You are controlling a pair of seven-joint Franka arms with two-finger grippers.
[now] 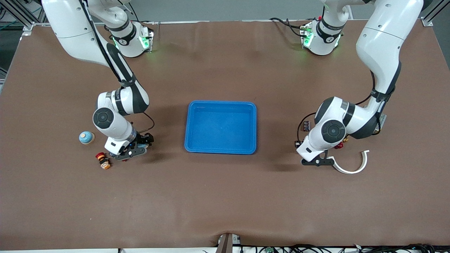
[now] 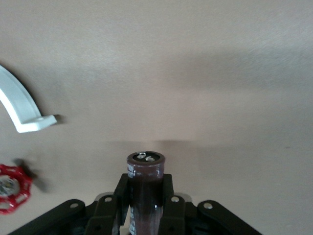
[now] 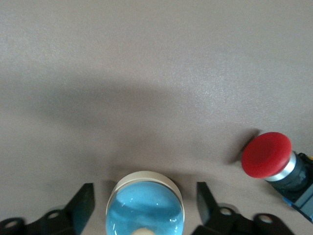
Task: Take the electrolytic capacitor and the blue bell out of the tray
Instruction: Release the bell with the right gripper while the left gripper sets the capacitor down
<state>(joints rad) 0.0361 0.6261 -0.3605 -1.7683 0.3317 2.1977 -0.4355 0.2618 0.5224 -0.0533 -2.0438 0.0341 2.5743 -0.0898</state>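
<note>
Cut off by the left wrist view's edge: lower body of the capacitor (image 2: 145,193), one end of the white curved bracket (image 2: 20,106), part of the red valve wheel (image 2: 12,188). Cut off in the right wrist view: lower half of the blue bell (image 3: 145,204), body of the red push button (image 3: 274,159). Hidden in the front view under the wrists: the capacitor, most of the blue bell at the right gripper (image 1: 130,152).

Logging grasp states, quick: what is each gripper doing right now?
Left gripper: shut on the capacitor.
Right gripper: open, fingers either side of the bell.
</note>
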